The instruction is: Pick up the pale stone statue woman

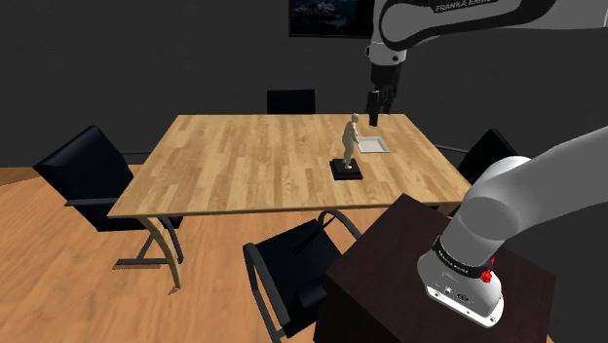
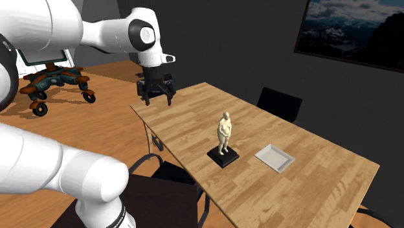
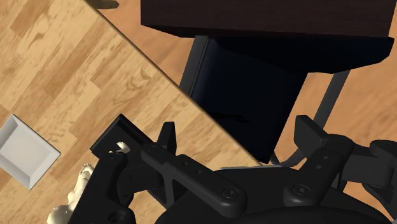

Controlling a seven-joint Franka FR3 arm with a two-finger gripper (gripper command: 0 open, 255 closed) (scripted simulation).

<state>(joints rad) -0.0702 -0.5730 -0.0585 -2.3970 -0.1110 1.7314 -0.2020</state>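
One statue, pale, upright on a black square base, on the desk. Shoulder view: it stands right of the desk's middle, near the edge that faces the stand but not at it.

One white tray, flat, at the statue's 1 o'clock, near the base, not touching. Second exterior view puts the tray at the base's 3 o'clock, a strip of wood between them.

Room: broad bare wood runs from the statue toward 9 o'clock in the shoulder view, out to the desk's left edge. A narrower band lies between base and stand-side edge.

Jaws: released, fingers standing apart, nothing between them. They hang from the arm, higher than the statue's head in both exterior views and well apart from it: at its 1 o'clock in the shoulder view, at its 10 o'clock in the second exterior view.

Counts: four black chairs in the shoulder view, at the desk's 9, 12, 3 and 6 o'clock; the 6 o'clock one sits just beside the stand. One wall picture.

View differences: second exterior view brings in a wheeled frame on the floor at 10 o'clock. Wrist view gives the desk edge as a diagonal, a chair and the stand's dark top beyond it, the statue partly hidden behind the hand, the tray near it.
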